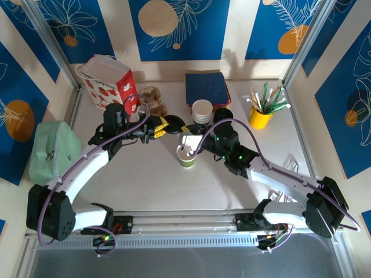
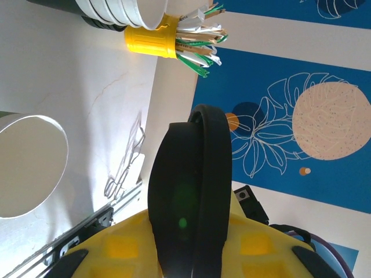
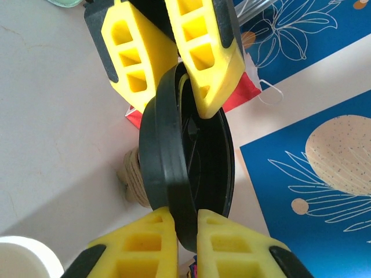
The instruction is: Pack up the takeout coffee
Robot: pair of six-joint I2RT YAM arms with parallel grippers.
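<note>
Pinching the black lid (image 3: 185, 156) from two sides at once, above the middle of the tabletop (image 1: 156, 185). Clamped on its rim with the left gripper (image 3: 177, 101) from one side and, opposite, with the right gripper (image 3: 185, 223), both closed down to the lid's thickness and holding nothing else. Held roughly flat, faces up and down, so with its short axis near upright rather than lying level. Looks like a handover between arms, judging by the double grip.

Below the lid and toward the near edge, standing upright and uncovered: the lime-green cup (image 1: 186, 157), close to the tabletop's centre, just beside the right arm's wrist and farther from the left arm. Needs the lid carried over and lowered onto the round mouth, along the cup's upright axis; probably easier for the right arm, being nearer. Shows a pale, bare inside in the left wrist view, with no drink made out.

Toward the far left corner, a red-and-white paper bag (image 1: 110, 84), mouth up, contents hidden. At the left edge, a mint-green case (image 1: 52, 150), apparently closed. Near the far edge, a stack of white cups (image 1: 202, 110) beside loose black lids (image 1: 223, 116); toward the far right corner, a yellow pot (image 1: 259, 117) full of stirrers and straws.
</note>
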